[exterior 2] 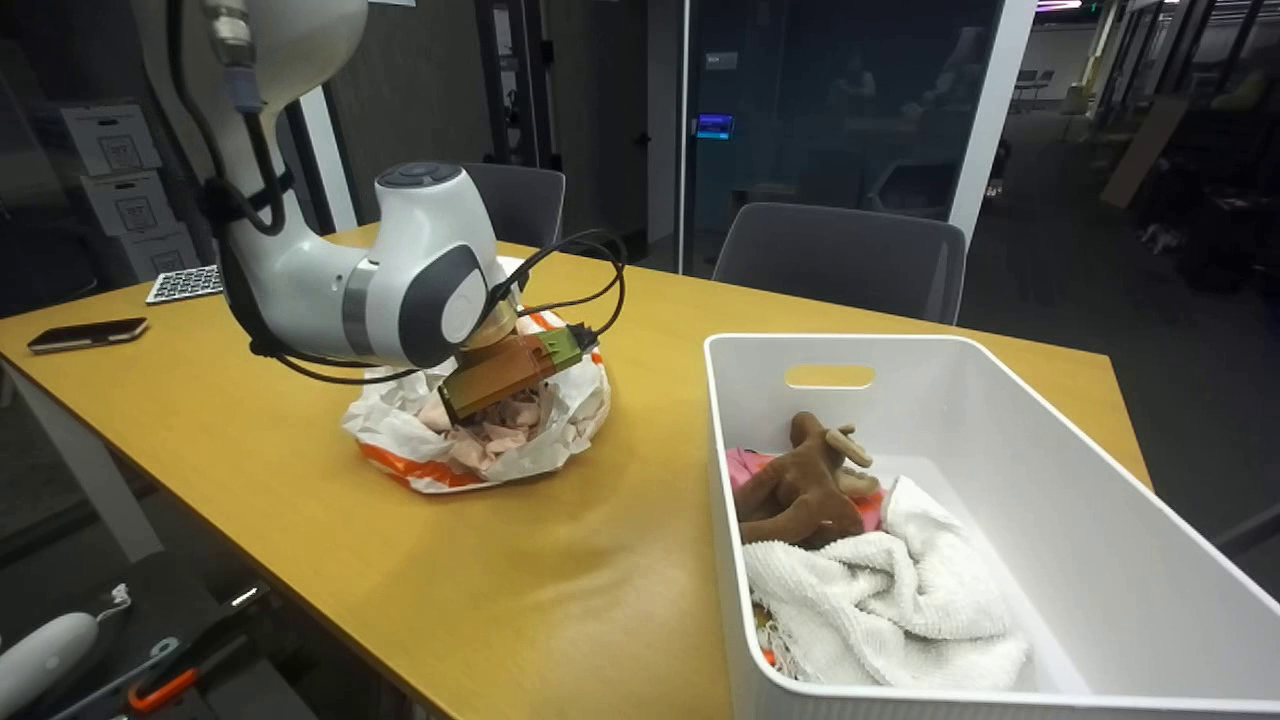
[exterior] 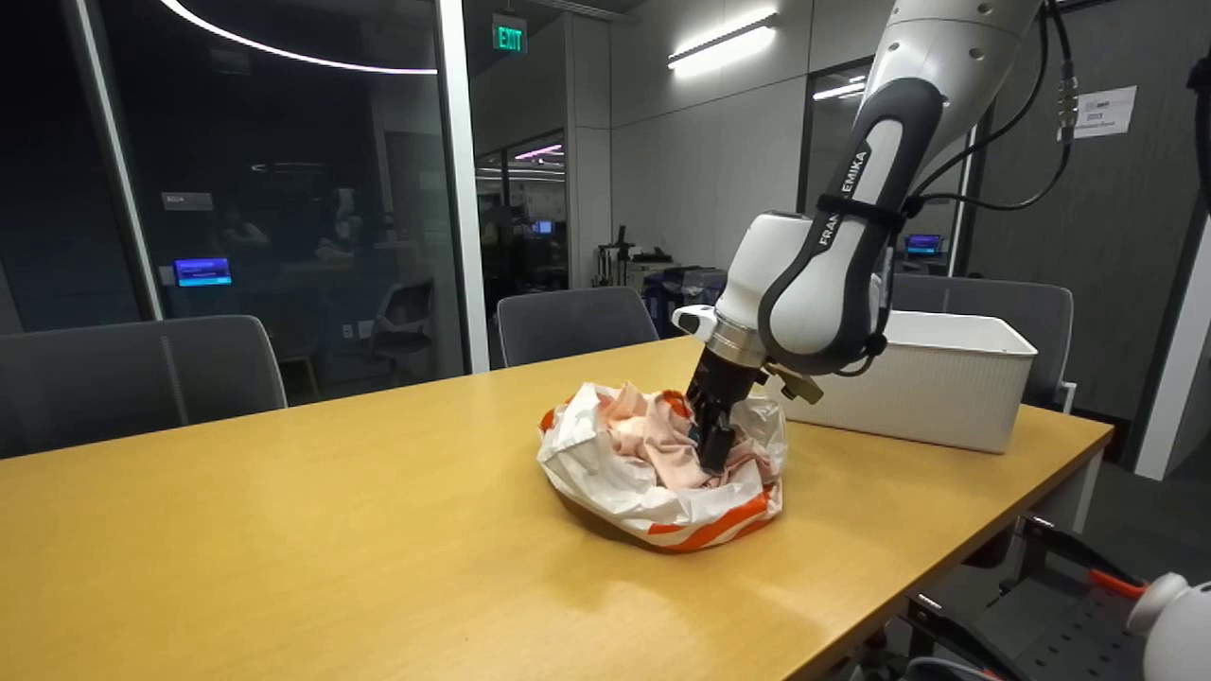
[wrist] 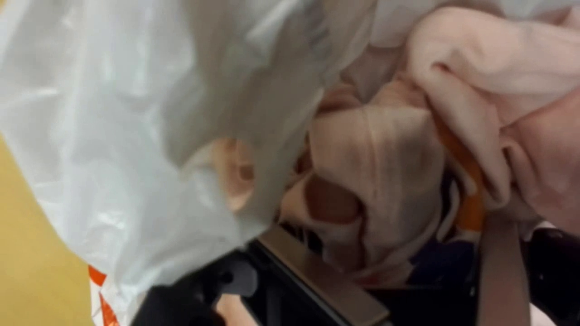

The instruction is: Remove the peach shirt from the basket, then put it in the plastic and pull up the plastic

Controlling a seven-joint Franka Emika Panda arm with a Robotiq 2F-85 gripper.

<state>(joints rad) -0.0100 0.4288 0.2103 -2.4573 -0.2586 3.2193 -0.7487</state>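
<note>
There's one shirt [exterior: 659, 445], one bag [exterior: 610, 492], one basket [exterior: 932, 390].

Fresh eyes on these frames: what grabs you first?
The white arm, angled down over the table with its gripper in the mouth of the bag, among folds of the peach shirt. Then the white basket, apart from the bag: in an exterior view, a brown toy and a white towel lie inside it.
</note>
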